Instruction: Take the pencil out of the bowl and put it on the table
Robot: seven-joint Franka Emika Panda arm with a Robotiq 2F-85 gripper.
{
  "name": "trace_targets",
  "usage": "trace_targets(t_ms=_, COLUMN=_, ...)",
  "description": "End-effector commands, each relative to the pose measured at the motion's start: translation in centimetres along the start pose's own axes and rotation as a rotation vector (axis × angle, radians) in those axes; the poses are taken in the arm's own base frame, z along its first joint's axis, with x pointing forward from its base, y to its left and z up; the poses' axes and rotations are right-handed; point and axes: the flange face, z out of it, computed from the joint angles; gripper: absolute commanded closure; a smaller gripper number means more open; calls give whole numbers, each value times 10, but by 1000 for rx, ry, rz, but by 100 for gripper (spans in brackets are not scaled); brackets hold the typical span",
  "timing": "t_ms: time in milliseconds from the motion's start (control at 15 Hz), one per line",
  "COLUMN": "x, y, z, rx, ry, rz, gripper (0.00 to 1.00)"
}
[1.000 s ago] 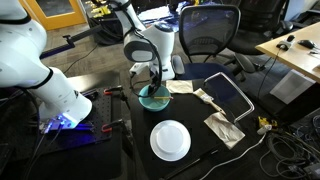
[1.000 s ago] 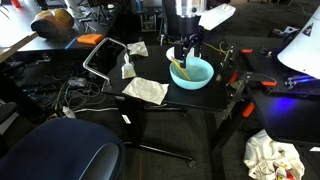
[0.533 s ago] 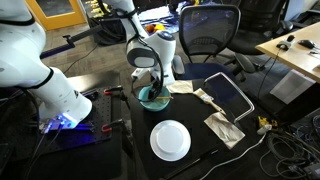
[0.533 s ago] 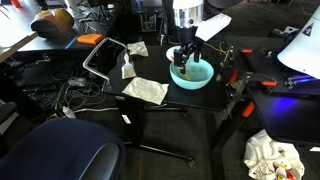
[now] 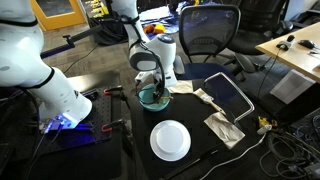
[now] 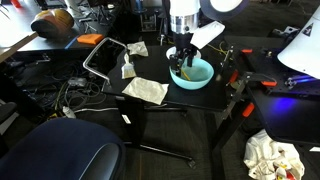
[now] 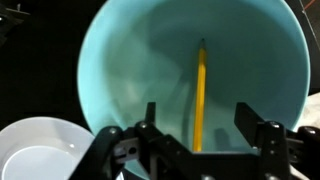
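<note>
The yellow pencil [image 7: 200, 95] lies inside the teal-green bowl [image 7: 120, 70], running straight between my gripper's fingers in the wrist view. My gripper [image 7: 199, 118] is starting to close, lowered into the bowl with one finger on each side of the pencil, not closed on it. In both exterior views the gripper [image 5: 150, 90] [image 6: 183, 66] hangs down into the bowl [image 5: 157, 98] [image 6: 200, 76], which stands on the black table [image 5: 195, 120] [image 6: 160, 75]. A bit of the pencil [image 6: 179, 70] shows at the bowl's rim.
A white plate [image 5: 170, 140] [image 7: 35, 150] lies on the table close to the bowl. A bent metal handle is at the table's edge, and crumpled napkins [image 5: 224, 128] [image 6: 146, 90] lie on the table. An office chair [image 5: 210, 35] stands behind it.
My gripper has lowered further into the bowl over the pencil and started to close. The bowl and pencil have not moved.
</note>
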Motion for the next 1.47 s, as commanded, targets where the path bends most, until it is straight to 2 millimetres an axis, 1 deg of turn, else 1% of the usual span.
trace_targets(t_ms=0, x=5, y=-6, z=2, rx=6, ry=33, rz=4, gripper=50)
trace_targets(t_ms=133, x=6, y=-6, z=2, rx=4, ry=38, rz=4, gripper=64)
trace_targets(t_ms=333, x=8, y=-6, z=0, rx=-2, ry=46, rz=6, gripper=88)
trace_targets(t_ms=467, x=8, y=-4, z=-3, rx=-3, ry=52, rz=9, gripper=100)
trace_targets(t_ms=600, x=6, y=-1, z=-12, rx=-2, ry=63, rz=23, gripper=100)
trace_targets(t_ms=667, x=5, y=0, z=-19, rx=2, ry=71, rz=27, gripper=98)
trace_targets(t_ms=733, x=4, y=1, z=-26, rx=8, ry=81, rz=30, gripper=98)
trace_targets(t_ms=867, x=2, y=5, z=-46, rx=30, ry=109, rz=34, gripper=98)
trace_targets(t_ms=1000, x=0, y=8, z=-71, rx=65, ry=134, rz=32, gripper=98)
trace_targets(t_ms=1200, x=1, y=19, z=-109, rx=120, ry=164, rz=59, gripper=98)
trace_targets(t_ms=1267, x=3, y=22, z=-120, rx=138, ry=173, rz=91, gripper=98)
trace_targets(t_ms=1400, x=14, y=29, z=-140, rx=164, ry=207, rz=165, gripper=98)
